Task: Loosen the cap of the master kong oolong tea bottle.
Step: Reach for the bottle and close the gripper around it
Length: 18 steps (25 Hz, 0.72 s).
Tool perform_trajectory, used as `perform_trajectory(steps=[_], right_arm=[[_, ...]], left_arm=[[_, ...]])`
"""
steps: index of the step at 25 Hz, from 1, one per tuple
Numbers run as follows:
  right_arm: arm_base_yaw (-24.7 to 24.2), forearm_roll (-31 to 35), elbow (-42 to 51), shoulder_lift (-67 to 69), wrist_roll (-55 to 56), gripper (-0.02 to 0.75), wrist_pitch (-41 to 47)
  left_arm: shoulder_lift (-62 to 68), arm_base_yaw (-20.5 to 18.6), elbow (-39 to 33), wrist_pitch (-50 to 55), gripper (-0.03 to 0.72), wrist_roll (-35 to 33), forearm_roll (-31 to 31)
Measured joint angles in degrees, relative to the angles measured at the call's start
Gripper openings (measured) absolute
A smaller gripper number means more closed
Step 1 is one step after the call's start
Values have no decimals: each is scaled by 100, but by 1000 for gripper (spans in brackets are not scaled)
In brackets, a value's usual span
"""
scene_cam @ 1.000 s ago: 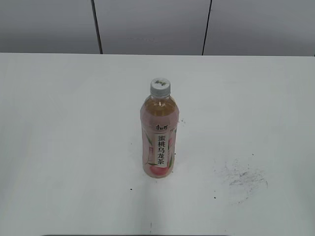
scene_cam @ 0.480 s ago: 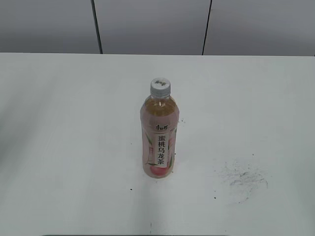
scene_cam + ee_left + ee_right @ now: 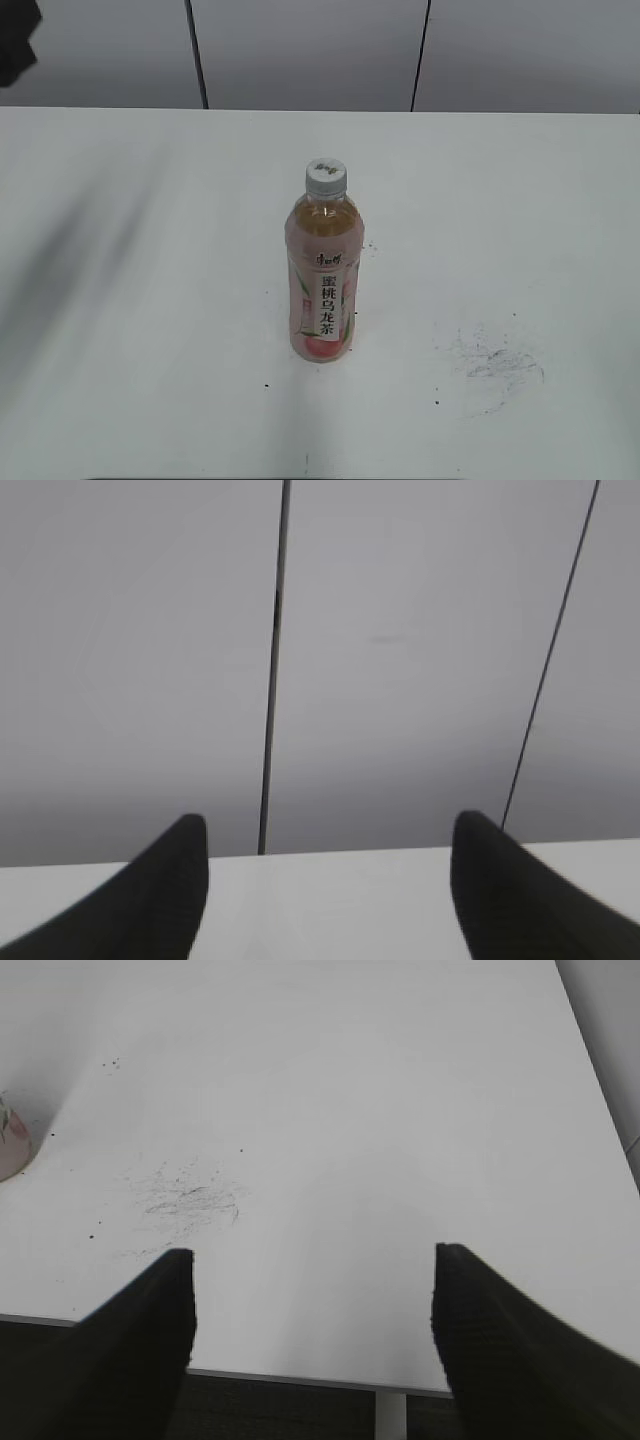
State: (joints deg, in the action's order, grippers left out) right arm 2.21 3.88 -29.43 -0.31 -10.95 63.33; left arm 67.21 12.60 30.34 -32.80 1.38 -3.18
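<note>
The slim clear plastic master kong oolong tea bottle (image 3: pixel 322 285), filled with amber tea and wrapped in a pink peach label, stood upright near the middle of the white table (image 3: pixel 520 200). A patch of dark scuff marks (image 3: pixel 495 365) lay to its right. The ribbed white-grey cap (image 3: pixel 326 176) sat on its neck. The right gripper (image 3: pixel 313 1305) hung with fingers spread above the table's near right edge. The left gripper (image 3: pixel 330 865), likewise spread, faced the grey panelled wall (image 3: pixel 400 650) at the far side.
</note>
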Motion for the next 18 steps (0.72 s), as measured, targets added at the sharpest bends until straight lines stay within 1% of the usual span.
perform_trajectory(steps=[2,4,6,7,9,11,13,15,18], right_arm=[[0,0,0,0,0,555,0],[0,0,0,0,0,555,0],[0,0,0,0,0,555,0],[0,0,0,0,0,555,0],[0,0,0,0,0,555,0],[0,0,0,0,0,555,0],[0,0,0,0,0,555,0],[0,0,0,0,0,555,0],[0,0,0,0,0,555,0]], left_arm=[[446,116,-94,-352,460,7,71],[850,157,-126,-719,477,11,151],[1262,169,-145,-1135,526,14,152],[1422,169,-145,-1361,559,24,97],[1765,169,-150,-1771,596,34,-99],[2040,169,-150,-2205,592,34,-303],[2251,169,-150,-2561,562,34,-408],[2343,169,-150,-2856,529,39,-364],[2390,169,-150,-3069,508,39,-227]])
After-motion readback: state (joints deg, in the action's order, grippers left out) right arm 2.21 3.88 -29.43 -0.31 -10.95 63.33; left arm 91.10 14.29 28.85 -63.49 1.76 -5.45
